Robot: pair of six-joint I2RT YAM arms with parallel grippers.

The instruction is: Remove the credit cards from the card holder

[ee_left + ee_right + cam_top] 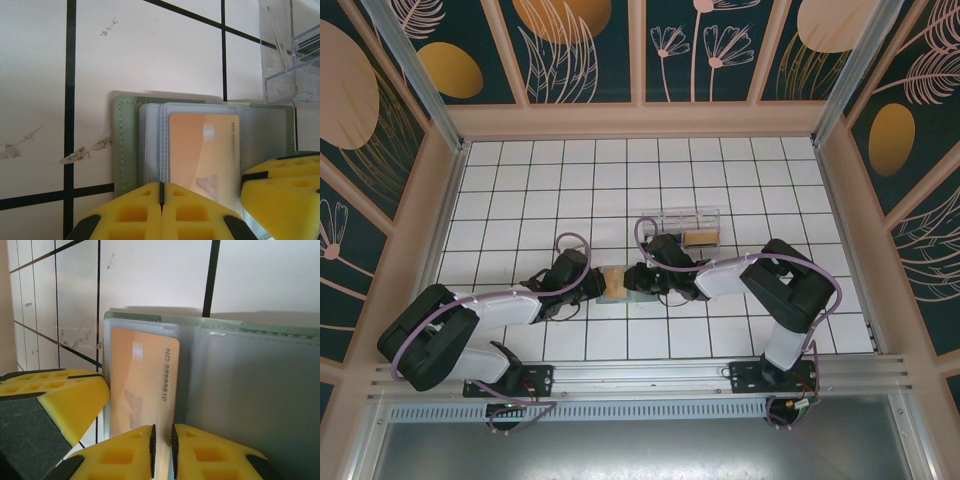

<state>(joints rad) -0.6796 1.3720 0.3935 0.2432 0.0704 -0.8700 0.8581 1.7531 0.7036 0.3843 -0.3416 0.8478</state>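
Note:
The card holder point(617, 285), a grey-green bifold wallet, lies open on the tiles between both grippers. In the left wrist view its green cover point(127, 145) and clear sleeves show, with an orange credit card point(200, 150) sticking partly out of a sleeve. My left gripper point(161, 195) is shut on the near edge of the sleeves, beside the card. My right gripper point(162, 445) is part open around the near edge of the orange card point(142, 380), next to the wallet's grey panel point(250, 390). From above, the left gripper point(600, 283) and right gripper point(635, 280) nearly touch.
A clear plastic box point(688, 225) stands just behind the wallet with something tan in it; its corner point(290, 60) shows at the upper right of the left wrist view. White tiles with black lines cover the floor, ringed by walls.

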